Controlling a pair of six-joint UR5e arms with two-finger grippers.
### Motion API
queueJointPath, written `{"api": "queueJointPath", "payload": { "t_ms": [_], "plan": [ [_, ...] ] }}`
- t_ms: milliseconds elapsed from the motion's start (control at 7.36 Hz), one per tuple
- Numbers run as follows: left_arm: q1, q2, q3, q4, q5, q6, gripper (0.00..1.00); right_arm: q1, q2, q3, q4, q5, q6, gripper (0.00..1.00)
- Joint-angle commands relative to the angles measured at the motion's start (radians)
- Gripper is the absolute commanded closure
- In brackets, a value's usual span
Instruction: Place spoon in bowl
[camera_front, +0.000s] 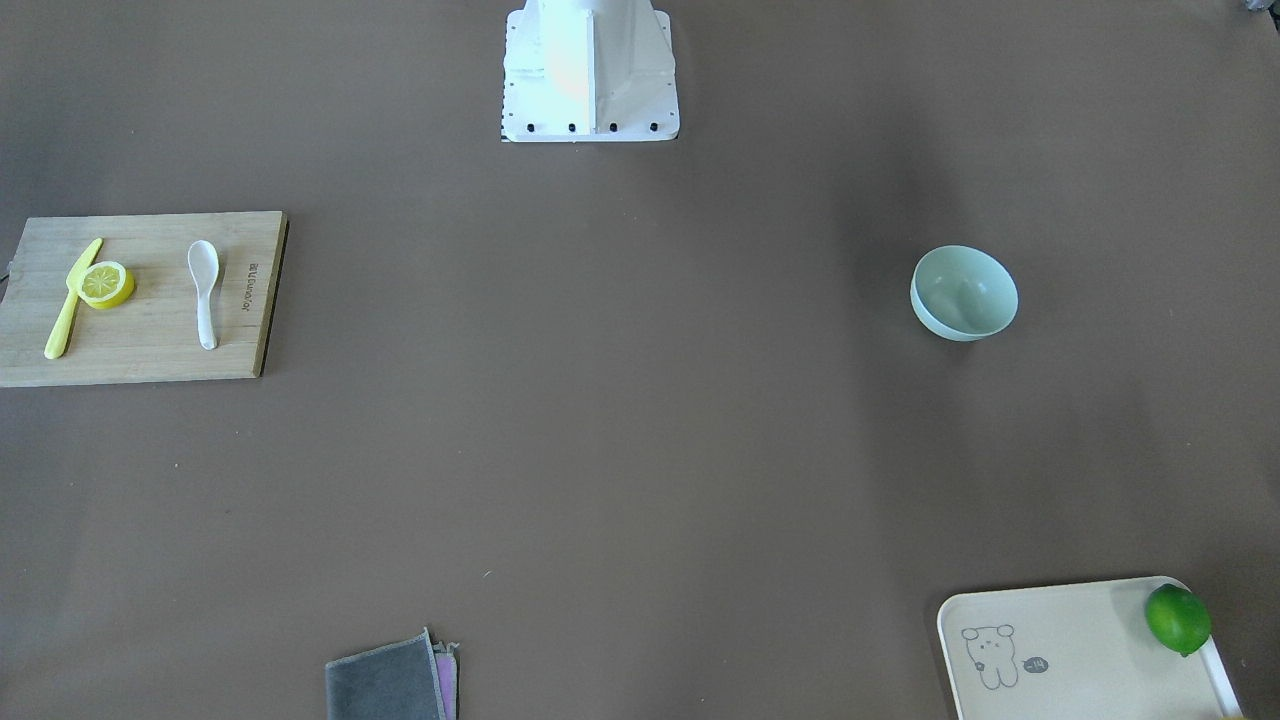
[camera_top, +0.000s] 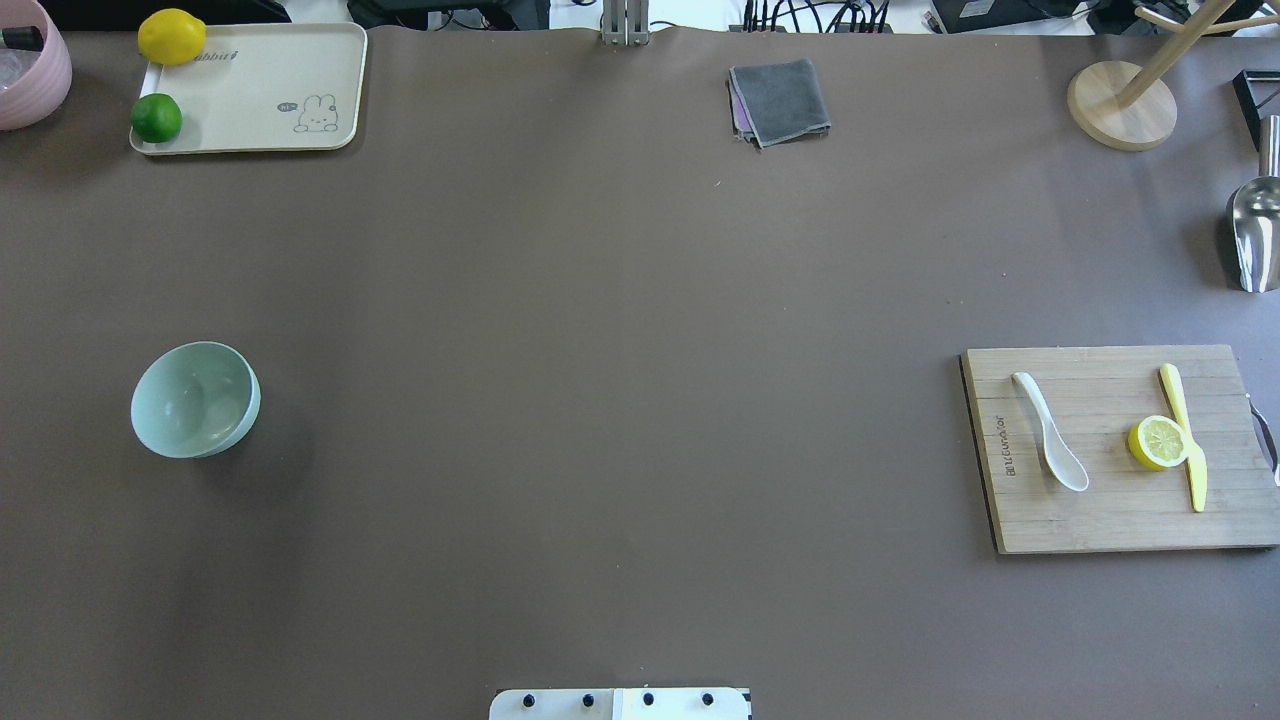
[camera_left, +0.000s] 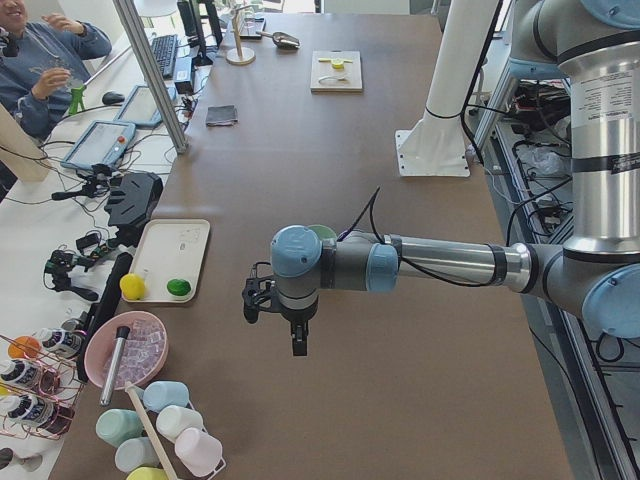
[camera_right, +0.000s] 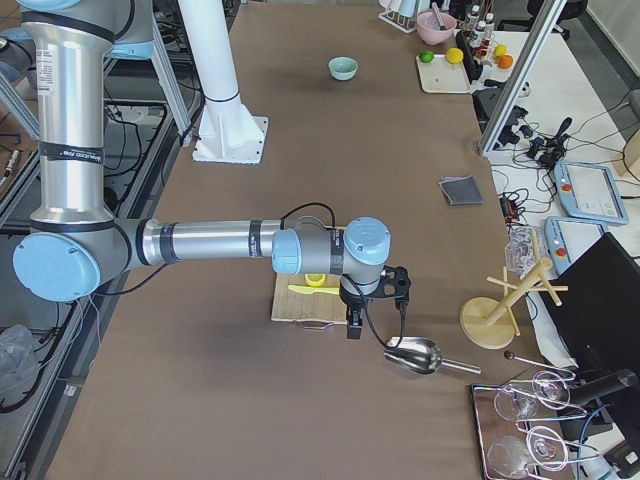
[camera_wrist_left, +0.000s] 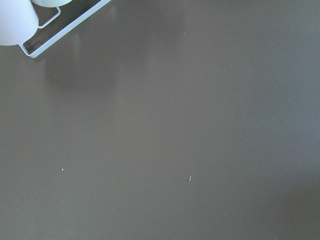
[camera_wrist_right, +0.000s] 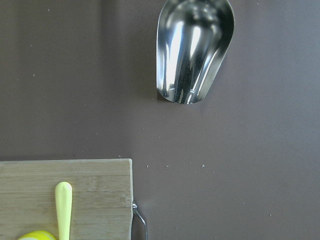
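Note:
The white spoon (camera_front: 204, 290) lies on a wooden cutting board (camera_front: 150, 350), scoop toward the robot; it also shows in the overhead view (camera_top: 1050, 445). The empty mint-green bowl (camera_front: 963, 292) stands alone on the robot's left half of the table (camera_top: 193, 400). My left gripper (camera_left: 293, 340) hangs above the table's left end, away from the bowl. My right gripper (camera_right: 352, 326) hangs by the board's outer end, near the metal scoop. Both show only in the side views, so I cannot tell if they are open or shut.
A yellow knife (camera_top: 1185, 435) and a lemon half (camera_top: 1158, 442) share the board. A metal scoop (camera_top: 1255, 235) and a wooden stand (camera_top: 1120, 105) are at the far right. A cream tray (camera_top: 260, 95) with a lime (camera_top: 156, 118) and a grey cloth (camera_top: 780, 100) lie along the far edge.

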Motion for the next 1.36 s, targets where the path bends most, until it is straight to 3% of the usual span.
{"api": "queueJointPath", "payload": {
  "t_ms": [0,1223],
  "plan": [
    [0.003,0.007,0.002,-0.050,-0.008,-0.007,0.02,0.000,-0.001,-0.002,0.000,0.003,-0.002,0.00],
    [0.014,0.010,-0.011,-0.150,-0.029,-0.006,0.03,-0.002,0.001,0.001,0.021,0.045,-0.005,0.00]
  ]
}}
